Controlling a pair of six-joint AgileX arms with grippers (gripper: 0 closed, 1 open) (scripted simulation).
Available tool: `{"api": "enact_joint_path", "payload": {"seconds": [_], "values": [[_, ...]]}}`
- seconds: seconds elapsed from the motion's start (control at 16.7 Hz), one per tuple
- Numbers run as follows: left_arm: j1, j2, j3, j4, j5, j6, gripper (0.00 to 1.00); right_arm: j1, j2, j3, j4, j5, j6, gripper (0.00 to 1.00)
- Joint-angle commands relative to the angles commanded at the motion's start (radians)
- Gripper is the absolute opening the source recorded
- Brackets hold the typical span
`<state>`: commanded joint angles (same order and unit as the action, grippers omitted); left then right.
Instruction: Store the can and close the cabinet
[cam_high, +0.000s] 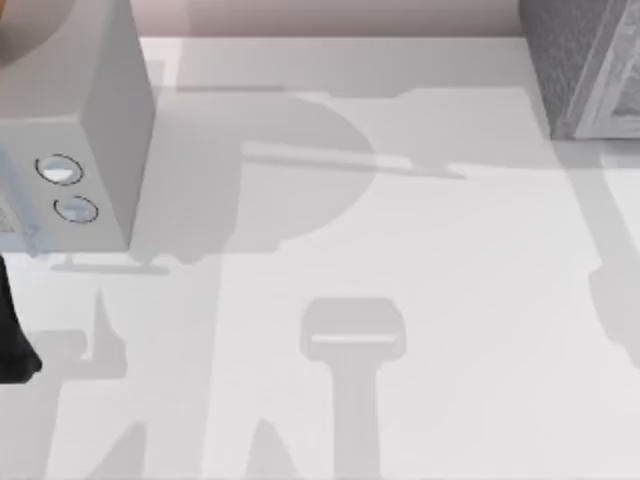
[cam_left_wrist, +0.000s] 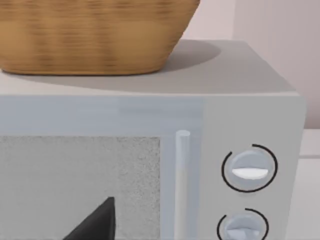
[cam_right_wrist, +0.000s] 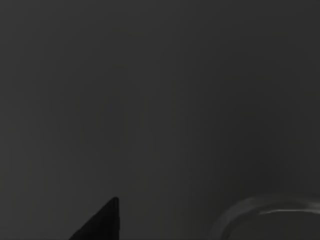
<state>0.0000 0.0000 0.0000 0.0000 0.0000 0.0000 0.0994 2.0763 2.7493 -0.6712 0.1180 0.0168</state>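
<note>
At table's (cam_high: 420, 250) left edge, microwave (cam_high: 90, 130), basket (cam_left_wrist: 90, 35) atop, pincer states untellable.

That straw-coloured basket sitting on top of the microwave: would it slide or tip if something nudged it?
The basket is woven, so probably light and easily shoved. Its broad base resting flat on the microwave suggests it would slide rather than tip. The weave may flex a little.

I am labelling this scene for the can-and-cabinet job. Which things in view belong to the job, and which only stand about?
Belonging to the job:
- grey cabinet, probably, at the far right of the table
- left arm, at the table's left edge

Only standing about:
- microwave, at the left
- wicker basket, on top of the microwave

The right wrist view is dark.
</note>
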Motion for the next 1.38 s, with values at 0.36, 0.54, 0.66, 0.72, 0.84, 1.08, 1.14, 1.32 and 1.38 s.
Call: {"api": "enact_joint_path", "payload": {"seconds": [0.36,0.54,0.66,0.72,0.84,1.08,1.14,1.32,1.38], "values": [[0.000,0.000,0.000,0.000,0.000,0.000,1.00,-0.008,-0.264,-0.278,0.120,-0.046,-0.023,1.00],[0.000,0.000,0.000,0.000,0.000,0.000,1.00,-0.020,-0.509,-0.560,0.212,-0.074,-0.041,1.00],[0.000,0.000,0.000,0.000,0.000,0.000,1.00,-0.030,-0.696,-0.799,0.277,-0.092,-0.052,1.00],[0.000,0.000,0.000,0.000,0.000,0.000,1.00,-0.035,-0.793,-0.932,0.310,-0.100,-0.056,1.00],[0.000,0.000,0.000,0.000,0.000,0.000,1.00,-0.045,-0.989,-1.216,0.376,-0.113,-0.062,1.00],[0.000,0.000,0.000,0.000,0.000,0.000,1.00,-0.065,-1.372,-1.799,0.496,-0.131,-0.062,1.00],[0.000,0.000,0.000,0.000,0.000,0.000,1.00,-0.070,-1.463,-1.933,0.522,-0.133,-0.059,1.00],[0.000,0.000,0.000,0.000,0.000,0.000,1.00,-0.082,-1.711,-2.278,0.589,-0.134,-0.049,1.00],[0.000,0.000,0.000,0.000,0.000,0.000,1.00,-0.086,-1.783,-2.373,0.607,-0.133,-0.044,1.00]]}}
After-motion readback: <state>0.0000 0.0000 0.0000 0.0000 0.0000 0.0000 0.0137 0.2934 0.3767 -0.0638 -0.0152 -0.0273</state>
